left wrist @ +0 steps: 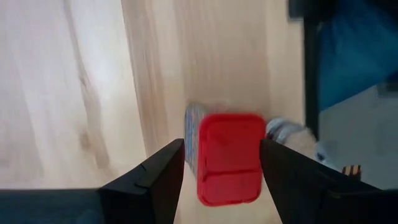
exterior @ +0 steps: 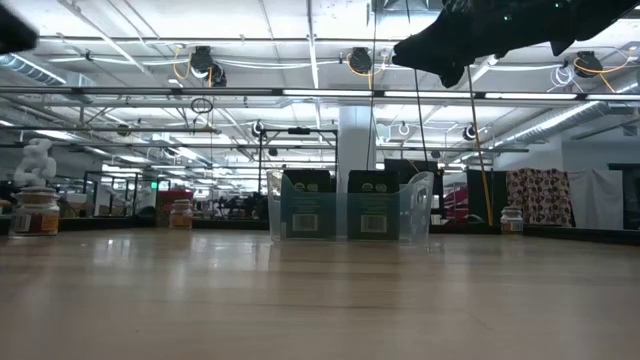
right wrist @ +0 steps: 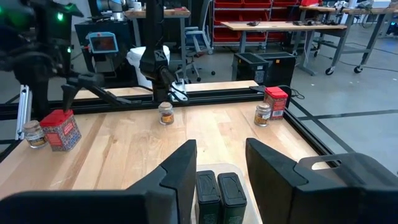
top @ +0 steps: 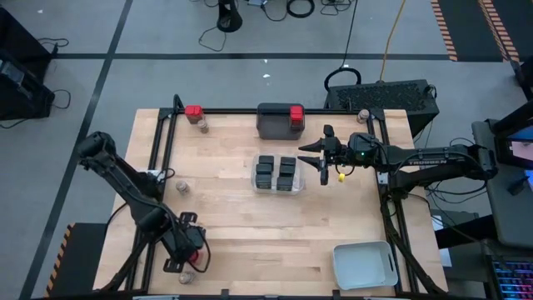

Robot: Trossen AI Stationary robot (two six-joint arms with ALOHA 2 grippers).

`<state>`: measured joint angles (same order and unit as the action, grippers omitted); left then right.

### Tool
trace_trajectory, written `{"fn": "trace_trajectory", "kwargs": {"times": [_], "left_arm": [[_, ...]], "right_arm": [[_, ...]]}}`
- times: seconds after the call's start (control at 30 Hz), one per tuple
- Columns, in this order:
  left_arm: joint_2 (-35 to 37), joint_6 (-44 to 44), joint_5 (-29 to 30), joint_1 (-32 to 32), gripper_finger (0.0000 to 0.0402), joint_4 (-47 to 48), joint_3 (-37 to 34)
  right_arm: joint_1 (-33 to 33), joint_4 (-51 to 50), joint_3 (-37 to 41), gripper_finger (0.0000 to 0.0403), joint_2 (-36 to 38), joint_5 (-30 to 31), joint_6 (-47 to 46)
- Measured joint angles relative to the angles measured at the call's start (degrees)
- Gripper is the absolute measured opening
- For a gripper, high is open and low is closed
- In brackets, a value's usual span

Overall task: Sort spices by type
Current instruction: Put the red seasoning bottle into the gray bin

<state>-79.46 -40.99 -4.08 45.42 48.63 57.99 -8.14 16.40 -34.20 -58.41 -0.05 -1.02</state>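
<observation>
My left gripper [left wrist: 221, 168] is open at the table's near left corner [top: 193, 250], pointing down. Its fingers stand on either side of a red-topped blocky spice [left wrist: 229, 157], which rests on the table [right wrist: 60, 129] next to a round jar [left wrist: 285, 130]. My right gripper [right wrist: 221, 165] is open and hovers above the clear tray [top: 279, 173], which holds several black boxy spices [right wrist: 219, 190]. A dark grey tray [top: 275, 123] at the far edge holds one red-topped spice [top: 296, 112]. Another red-topped spice [top: 193, 111] and a jar [top: 202, 125] stand at the far left.
A single jar [top: 181, 187] stands left of the clear tray, and another [top: 363, 115] sits at the far right corner. A pale grey tray [top: 364, 265] lies at the near right corner. Black frame rails run along the table's left, far and right sides.
</observation>
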Motion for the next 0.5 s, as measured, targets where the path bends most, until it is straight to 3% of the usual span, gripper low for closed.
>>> {"fn": "trace_trajectory", "kwargs": {"times": [0.5], "left_arm": [[1.6,1.0,7.5,-2.4,0.0212,-4.8,1.6]], "right_arm": [[0.0,-0.3,0.0,0.0121,0.0,0.0,-1.2]]}}
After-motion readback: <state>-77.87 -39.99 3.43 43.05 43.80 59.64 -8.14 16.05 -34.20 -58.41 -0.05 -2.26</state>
